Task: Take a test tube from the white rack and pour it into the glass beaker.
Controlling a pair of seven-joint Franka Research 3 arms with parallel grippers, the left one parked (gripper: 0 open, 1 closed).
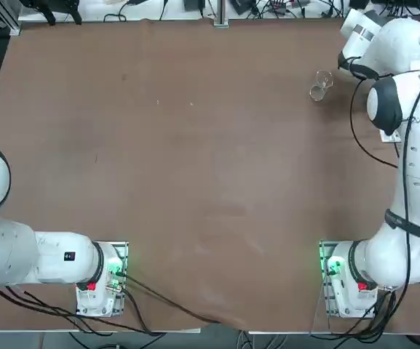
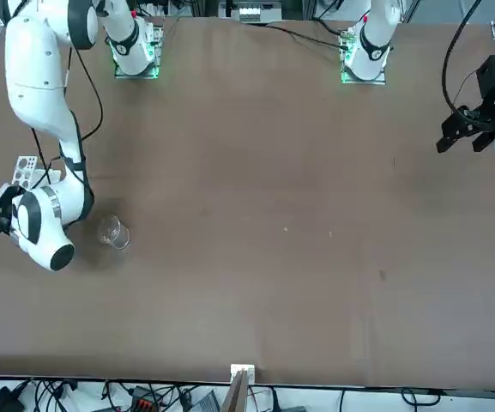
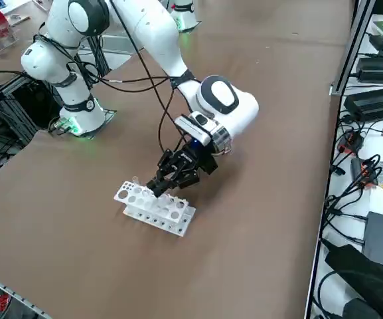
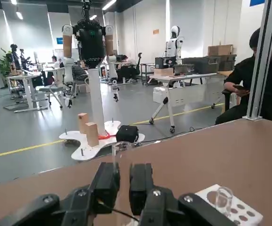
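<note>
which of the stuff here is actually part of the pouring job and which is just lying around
For the job:
- white rack
- test tube, pinched in the shut right tool at the rack
- glass beaker, standing apart from the rack

Just lying about:
- black power bricks on the side bench
- seated person beyond the table

Brown table (image 1: 195,182); seated person (image 4: 263,80) beyond table edge; cables (image 3: 364,173), black boxes (image 3: 380,103) alongside.
</note>
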